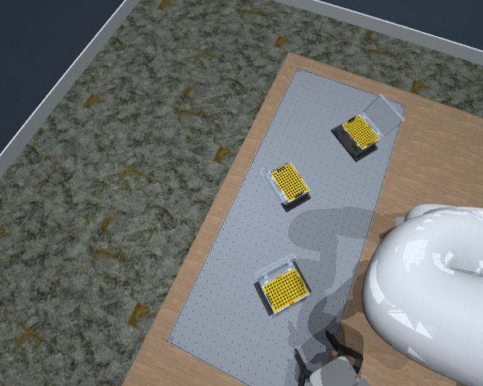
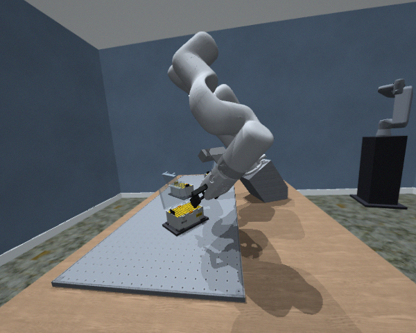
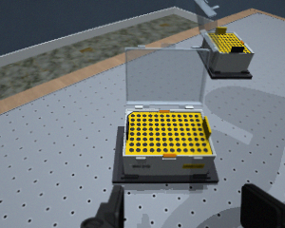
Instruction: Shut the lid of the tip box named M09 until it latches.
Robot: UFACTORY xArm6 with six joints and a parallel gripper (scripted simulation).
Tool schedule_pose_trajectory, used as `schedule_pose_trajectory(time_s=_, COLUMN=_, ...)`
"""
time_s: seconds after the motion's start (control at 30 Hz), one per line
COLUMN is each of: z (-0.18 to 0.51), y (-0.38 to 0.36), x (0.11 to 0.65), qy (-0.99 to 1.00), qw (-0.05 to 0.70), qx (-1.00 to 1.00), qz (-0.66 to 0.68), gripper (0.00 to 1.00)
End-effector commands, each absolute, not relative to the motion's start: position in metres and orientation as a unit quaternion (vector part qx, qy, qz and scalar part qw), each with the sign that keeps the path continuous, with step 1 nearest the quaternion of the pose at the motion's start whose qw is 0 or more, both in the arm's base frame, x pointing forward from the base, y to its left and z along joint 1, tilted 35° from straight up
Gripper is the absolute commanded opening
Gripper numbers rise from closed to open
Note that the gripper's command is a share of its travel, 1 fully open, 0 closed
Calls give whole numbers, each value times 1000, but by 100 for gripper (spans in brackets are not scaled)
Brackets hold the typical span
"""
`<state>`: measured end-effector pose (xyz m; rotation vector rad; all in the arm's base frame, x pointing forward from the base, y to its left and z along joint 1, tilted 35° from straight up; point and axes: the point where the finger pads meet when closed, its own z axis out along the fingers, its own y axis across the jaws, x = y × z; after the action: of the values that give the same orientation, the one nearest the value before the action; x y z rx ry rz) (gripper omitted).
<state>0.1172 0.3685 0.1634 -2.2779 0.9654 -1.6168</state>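
Observation:
The nearest tip box (image 3: 168, 138) (image 1: 284, 289) (image 2: 184, 214) has a yellow tip rack and sits flat on its dark holder plate (image 3: 118, 177). Its clear lid (image 3: 163, 76) stands upright at the back. In the wrist view its front wall faces me, with a white sticker (image 3: 142, 166) whose print is too faint to read. My gripper (image 3: 182, 204) (image 1: 314, 349) (image 2: 195, 198) is open and empty. It hovers a short way in front of that front wall, slightly above the box's top, and touches nothing.
Two more open tip boxes stand further along the grey perforated plate (image 1: 233, 232): the middle one (image 1: 289, 182) (image 3: 228, 47) (image 2: 181, 189) and the far one (image 1: 360, 132). The arm (image 1: 433, 282) hangs over the plate's right edge. A wooden table (image 1: 441, 158) lies beneath.

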Motion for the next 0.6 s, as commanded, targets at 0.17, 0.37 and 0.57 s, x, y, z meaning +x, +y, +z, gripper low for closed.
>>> schedule_pose_trajectory(time_s=0.17, z=199, y=358, x=96, qy=326, qw=94, qx=-768, qz=-544, gripper=100)
schedule_pose_trajectory(time_s=0.37, z=215, y=352, x=86, qy=326, qw=94, qx=-768, qz=-544, gripper=100)
schedule_pose_trajectory(time_s=0.57, z=219, y=351, x=83, qy=326, qw=94, qx=-768, qz=-544, gripper=0)
